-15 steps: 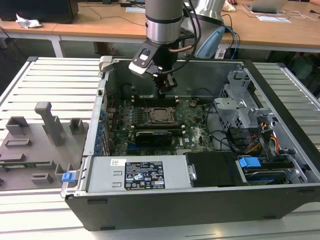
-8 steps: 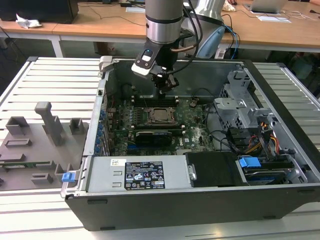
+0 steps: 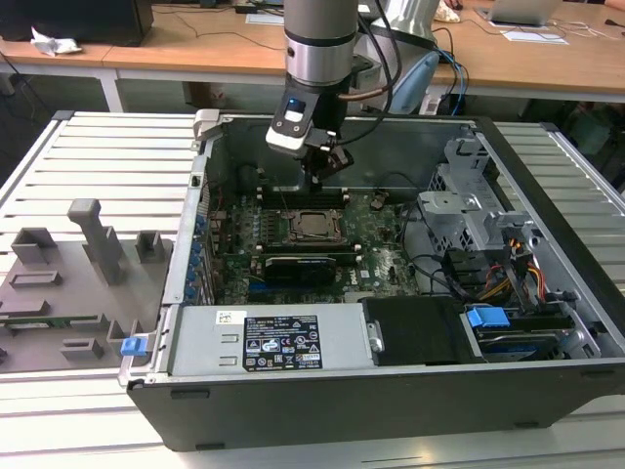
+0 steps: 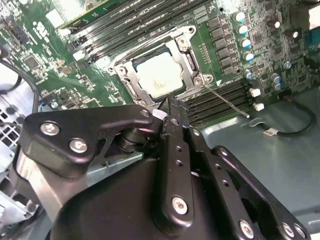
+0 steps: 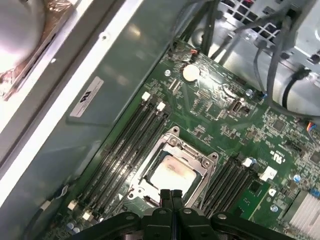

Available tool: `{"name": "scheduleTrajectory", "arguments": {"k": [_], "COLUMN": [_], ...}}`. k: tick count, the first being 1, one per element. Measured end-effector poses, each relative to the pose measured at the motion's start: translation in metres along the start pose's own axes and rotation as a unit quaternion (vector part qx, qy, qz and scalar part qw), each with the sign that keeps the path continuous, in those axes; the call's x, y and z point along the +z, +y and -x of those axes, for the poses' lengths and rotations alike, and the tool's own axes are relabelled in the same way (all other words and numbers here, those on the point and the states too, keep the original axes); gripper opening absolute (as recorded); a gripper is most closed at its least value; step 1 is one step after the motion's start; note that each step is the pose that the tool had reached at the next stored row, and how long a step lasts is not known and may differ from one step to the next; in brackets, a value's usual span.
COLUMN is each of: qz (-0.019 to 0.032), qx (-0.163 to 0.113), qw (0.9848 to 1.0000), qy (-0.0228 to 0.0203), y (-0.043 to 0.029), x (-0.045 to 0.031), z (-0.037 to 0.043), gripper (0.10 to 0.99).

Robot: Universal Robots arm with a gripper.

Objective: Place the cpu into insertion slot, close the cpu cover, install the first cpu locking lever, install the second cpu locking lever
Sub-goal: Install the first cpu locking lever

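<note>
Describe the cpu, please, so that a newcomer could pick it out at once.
Inside the open computer case, find the green motherboard. Near its middle the silver cpu cover sits between banks of long black slots. The cpu is the flat, pale square within that frame, unlike the dark components around it.

Robotics lab or test workshop. Ribbed silver aluminium-profile surface (image 3: 107, 147) carries open black metal desktop computer case (image 3: 391, 410), with green motherboard (image 3: 386, 259) and silver-rimmed square insertion slot (image 3: 314, 226) exposed. Grey moulded plastic fixture tray (image 3: 59, 293) lies beside case. Grey cylindrical robot arm (image 3: 320, 39) hangs over case. Long wooden desks (image 3: 195, 44) behind, bearing white papers (image 3: 534, 36) and silver laptop (image 3: 522, 10).
</note>
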State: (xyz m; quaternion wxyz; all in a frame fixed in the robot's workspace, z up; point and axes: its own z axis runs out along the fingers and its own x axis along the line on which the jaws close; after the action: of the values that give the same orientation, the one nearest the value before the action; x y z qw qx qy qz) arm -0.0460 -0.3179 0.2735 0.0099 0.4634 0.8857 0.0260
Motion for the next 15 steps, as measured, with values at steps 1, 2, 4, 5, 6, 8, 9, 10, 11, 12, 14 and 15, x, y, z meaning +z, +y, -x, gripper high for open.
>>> {"name": "scheduleTrajectory", "arguments": {"k": [1, 2, 4, 5, 6, 8, 9, 10, 11, 12, 14, 15], "qz": [-0.0001, -0.0001, -0.0002, -0.0002, -0.0002, -0.0003, -0.0004, -0.0004, -0.0006, -0.0006, -0.0028, -0.0038], "qx": [-0.009, -0.014, -0.023, -0.028, -0.034, -0.049, -0.059, -0.069, -0.080, -0.085, -0.102, -0.108], "qw": [1.0000, 0.9999, 0.9997, 0.9996, 0.9994, 0.9988, 0.9982, 0.9976, 0.9968, 0.9963, 0.9947, 0.9941], "qy": [0.0005, 0.0008, 0.0012, 0.0015, 0.0019, 0.0027, 0.0033, 0.0038, 0.0044, 0.0047, 0.0037, 0.0037], "y": [0.0001, 0.0001, 0.0004, 0.0007, 0.0007, 0.0010, 0.0010, 0.0010, 0.0010, 0.0010, 0.0012, 0.0012], "x": [0.0000, 0.0000, 0.0000, 0.0000, 0.0000, 0.0001, 0.0001, 0.0001, 0.0001, 0.0001, 0.0002, 0.0003], "z": [0.0001, 0.0000, -0.0003, -0.0005, -0.0006, -0.0009, -0.0009, -0.0009, -0.0009, -0.0009, -0.0011, -0.0011], "gripper": [0.106, 0.106, 0.106, 0.106, 0.106, 0.106, 0.106, 0.106, 0.106, 0.106, 0.106, 0.106]}}
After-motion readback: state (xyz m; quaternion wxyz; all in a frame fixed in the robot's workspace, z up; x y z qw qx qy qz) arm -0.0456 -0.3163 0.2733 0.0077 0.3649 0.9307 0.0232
